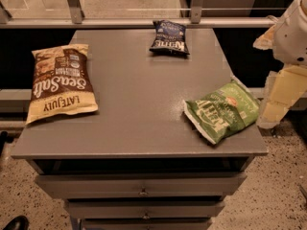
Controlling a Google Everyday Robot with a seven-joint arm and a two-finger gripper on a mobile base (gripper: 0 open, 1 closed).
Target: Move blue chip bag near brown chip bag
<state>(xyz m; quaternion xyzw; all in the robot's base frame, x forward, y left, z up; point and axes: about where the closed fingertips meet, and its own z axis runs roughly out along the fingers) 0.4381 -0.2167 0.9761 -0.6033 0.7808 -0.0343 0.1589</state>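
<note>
Gripper (280,98) right of table (144,104), 3 chip bags (169,37) (60,83) (223,111)

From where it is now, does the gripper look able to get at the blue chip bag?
Probably yes. The gripper hangs beside the table, by the green chip bag; the blue chip bag lies alone at the back, with nothing on it or crowding it.

Workplace interior, most likely an office or a lab floor.
A grey metal drawer cabinet is serving as the counter (139,99), standing on speckled hard flooring (283,186) under the robot's hand (274,111), which is hanging just off its right edge; a glass-panelled metal railing (134,23) is running behind it.
</note>
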